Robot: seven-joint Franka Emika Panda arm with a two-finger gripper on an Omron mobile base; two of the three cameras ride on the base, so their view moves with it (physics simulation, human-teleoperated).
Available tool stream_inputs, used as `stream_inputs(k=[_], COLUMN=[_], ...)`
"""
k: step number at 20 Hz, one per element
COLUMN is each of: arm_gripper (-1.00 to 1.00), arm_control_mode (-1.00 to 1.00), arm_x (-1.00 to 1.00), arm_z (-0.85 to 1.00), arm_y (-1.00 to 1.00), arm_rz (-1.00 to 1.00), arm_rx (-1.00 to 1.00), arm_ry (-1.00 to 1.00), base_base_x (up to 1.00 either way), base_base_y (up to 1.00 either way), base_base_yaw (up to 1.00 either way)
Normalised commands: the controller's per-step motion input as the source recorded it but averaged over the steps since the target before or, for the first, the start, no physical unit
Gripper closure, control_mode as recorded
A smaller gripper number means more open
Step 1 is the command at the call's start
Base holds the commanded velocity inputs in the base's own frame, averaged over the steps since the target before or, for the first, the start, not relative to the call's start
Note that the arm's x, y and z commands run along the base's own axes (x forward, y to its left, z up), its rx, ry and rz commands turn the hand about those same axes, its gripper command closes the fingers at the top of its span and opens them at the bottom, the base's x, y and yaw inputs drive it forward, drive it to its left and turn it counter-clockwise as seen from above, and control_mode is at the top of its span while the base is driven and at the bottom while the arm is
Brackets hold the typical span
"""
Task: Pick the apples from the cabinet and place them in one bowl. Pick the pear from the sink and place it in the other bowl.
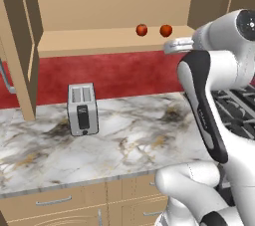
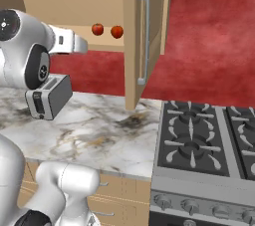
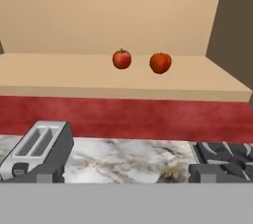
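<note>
I see two apples [image 3: 122, 59] [image 3: 160, 63] on the cabinet [image 3: 123, 20] shelf, side by side, a small gap between them, both upright with stems up; round, so no real long axis. They sit mid-depth, back from the shelf's front edge and clear of the back wall. The right apple is nearer the cabinet's right inner wall but not touching. Shelf left of them is bare, plenty of room there. Cabinet doors stand open on both sides; the right door [image 2: 144, 36] with its bar handle hangs just right of the apples in the right base view.

My claw [image 3: 121, 173] is released, jaws wide, holding nothing, tips low in the hand view, well short of the shelf.

Below, the toaster [image 1: 82, 109] stands on the desk [image 1: 134, 140] to the left; stove [image 2: 204, 140] to the right. Open marble between them.
</note>
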Motion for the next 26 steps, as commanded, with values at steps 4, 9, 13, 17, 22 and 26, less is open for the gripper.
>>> stream_inputs(k=[4,9,13,17,22,26], arm_gripper=[-1.0,-1.0,-1.0,-1.0,-1.0,-1.0], arm_control_mode=[-1.0,-1.0,-1.0,-1.0,-1.0,-1.0], arm_x=[0.0,0.01,0.11,0.33,0.41,0.25], arm_z=[0.18,-0.07,-0.02,0.0,0.0,0.0], arm_y=[-0.17,-0.02,-0.06,-0.08,-0.27,-0.05], arm_rz=[0.0,0.0,-0.02,-0.01,-0.05,-0.04], arm_rx=[0.0,-0.01,-0.02,-0.01,0.0,0.01], arm_ry=[0.01,-0.07,-0.2,-0.16,-0.03,0.23], base_base_x=[0.0,0.0,0.0,0.0,0.0,0.0], base_base_y=[0.0,0.0,0.0,0.0,0.0,0.0], base_base_yaw=[0.0,0.0,0.0,0.0,0.0,0.0])
